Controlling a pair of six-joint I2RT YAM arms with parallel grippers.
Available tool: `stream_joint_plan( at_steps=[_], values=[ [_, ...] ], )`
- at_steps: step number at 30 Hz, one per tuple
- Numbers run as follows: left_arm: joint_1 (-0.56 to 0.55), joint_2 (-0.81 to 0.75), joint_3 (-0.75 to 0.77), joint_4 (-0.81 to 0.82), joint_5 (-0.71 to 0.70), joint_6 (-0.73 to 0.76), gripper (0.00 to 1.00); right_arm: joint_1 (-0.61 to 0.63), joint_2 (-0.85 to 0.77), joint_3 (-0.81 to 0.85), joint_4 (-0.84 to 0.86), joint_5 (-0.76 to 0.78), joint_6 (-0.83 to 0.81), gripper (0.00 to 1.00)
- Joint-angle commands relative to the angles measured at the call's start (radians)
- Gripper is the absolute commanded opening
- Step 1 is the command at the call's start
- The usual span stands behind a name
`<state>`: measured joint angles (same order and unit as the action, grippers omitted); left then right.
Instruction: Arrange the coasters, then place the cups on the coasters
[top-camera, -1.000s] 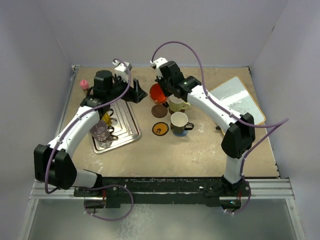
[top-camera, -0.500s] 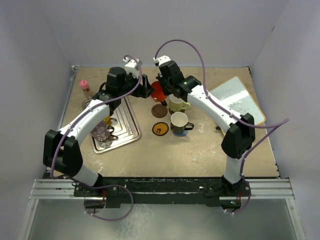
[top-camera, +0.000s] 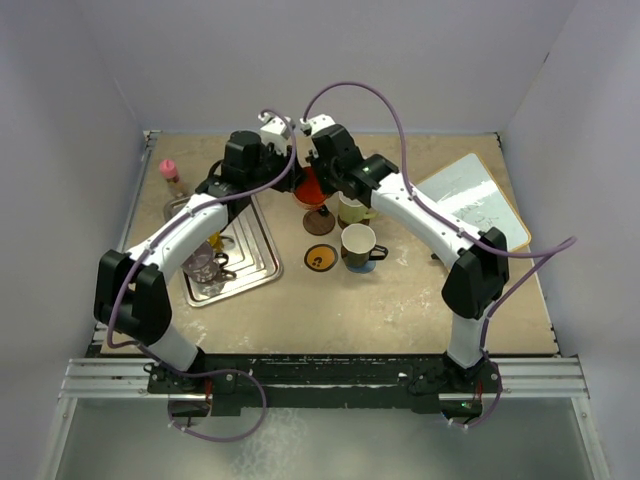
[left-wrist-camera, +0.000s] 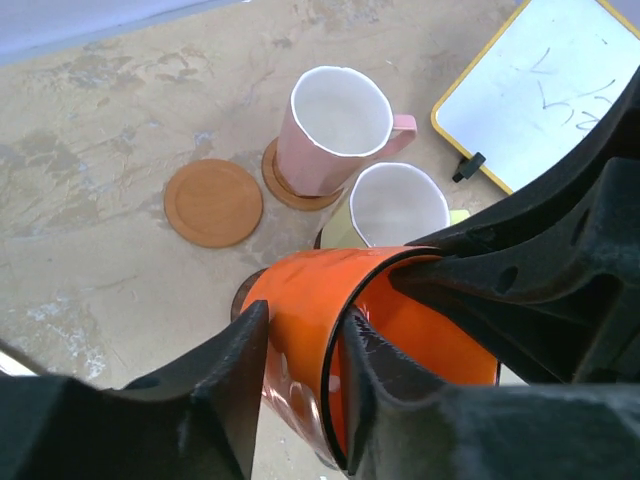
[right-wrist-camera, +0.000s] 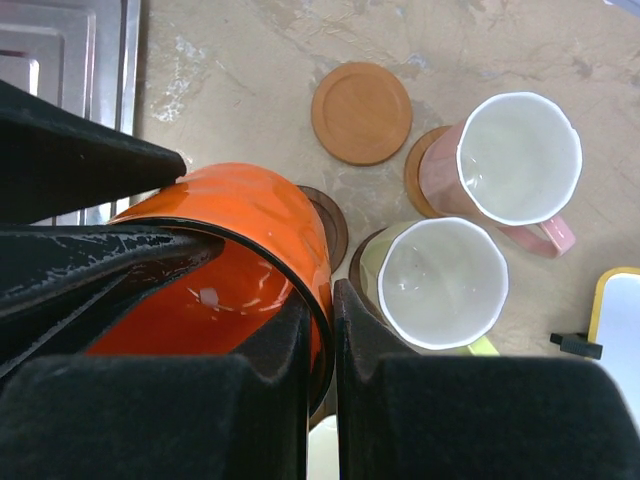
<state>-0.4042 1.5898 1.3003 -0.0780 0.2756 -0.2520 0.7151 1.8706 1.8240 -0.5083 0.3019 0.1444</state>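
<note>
Swung rightward off the silver tray (top-camera: 250, 255) since a second ago, left tool (left-wrist-camera: 303, 318) now at the red-orange mug (left-wrist-camera: 300, 280). Jaws narrowed from wide to straddling the mug's wall, one finger outside, one inside; whether pressing yet, cannot tell. Right arm nearly where it was.

Far left, by the left edge of the worktop (top-camera: 400, 300): small pink-capped bottle (top-camera: 170, 172), upright. Next, tray along that same edge, with a purplish glass mug (top-camera: 201, 265) near its front rim, beside the left forearm.

Centre back, close to the far wall: red-orange mug caught between both tools, little room between the two wrists. Right tool (right-wrist-camera: 320, 300) closed tight on the mug's rim, wall pinched between its fingers. Dark brown coaster (top-camera: 319, 220) just in front of and partly beneath the mug; resting or lifted, cannot tell. Nearer, black coaster with orange rim (top-camera: 320, 257), bare.

Just right of those: pale cream-green mug (top-camera: 352, 208) on a dark coaster (right-wrist-camera: 360, 262), close beside the red-orange mug; black mug with white inside (top-camera: 358, 244) in front of it. From the wrist views only: pink mug (right-wrist-camera: 518, 160) on a brown coaster (right-wrist-camera: 422, 172), orange coaster (right-wrist-camera: 361, 112) bare beside it.

Right: whiteboard (top-camera: 475, 205) with yellow frame, angled, reaching toward the right edge. Broad bare worktop between the mugs and the near edge.
</note>
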Motion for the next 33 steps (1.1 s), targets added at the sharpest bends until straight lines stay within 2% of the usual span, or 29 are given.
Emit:
stream_joint_plan(
  at_steps=[1, 3, 5, 11, 14, 16, 19, 26, 33],
  values=[
    [-0.003, 0.015, 0.041, 0.013, -0.005, 0.059, 0.21, 0.004, -0.101, 0.024, 0.072, -0.059, 0.015, 0.0],
    [-0.003, 0.017, 0.046, 0.012, 0.008, 0.078, 0.08, 0.003, -0.106, 0.028, 0.044, -0.162, 0.016, 0.0],
    [-0.003, 0.017, 0.054, 0.008, 0.018, 0.1, 0.03, 0.001, -0.103, 0.034, 0.037, -0.233, 0.005, 0.0],
    [-0.002, -0.013, 0.046, 0.043, -0.011, 0.119, 0.03, 0.0, -0.068, 0.071, -0.016, -0.303, -0.015, 0.01],
    [-0.003, -0.035, 0.029, 0.068, -0.058, 0.126, 0.03, -0.018, -0.063, 0.085, -0.035, -0.322, -0.017, 0.11],
    [-0.002, -0.047, 0.019, 0.079, -0.078, 0.134, 0.03, -0.029, -0.063, 0.09, -0.041, -0.334, -0.015, 0.25],
    [-0.001, -0.051, 0.017, 0.081, -0.102, 0.137, 0.03, -0.038, -0.067, 0.095, -0.047, -0.335, -0.022, 0.34],
    [0.0, -0.042, 0.025, 0.087, -0.168, 0.14, 0.03, -0.052, -0.085, 0.099, -0.057, -0.325, -0.039, 0.45],
    [0.0, 0.024, 0.094, 0.072, -0.247, 0.127, 0.03, -0.112, -0.148, 0.064, -0.061, -0.314, -0.076, 0.52]
  ],
)
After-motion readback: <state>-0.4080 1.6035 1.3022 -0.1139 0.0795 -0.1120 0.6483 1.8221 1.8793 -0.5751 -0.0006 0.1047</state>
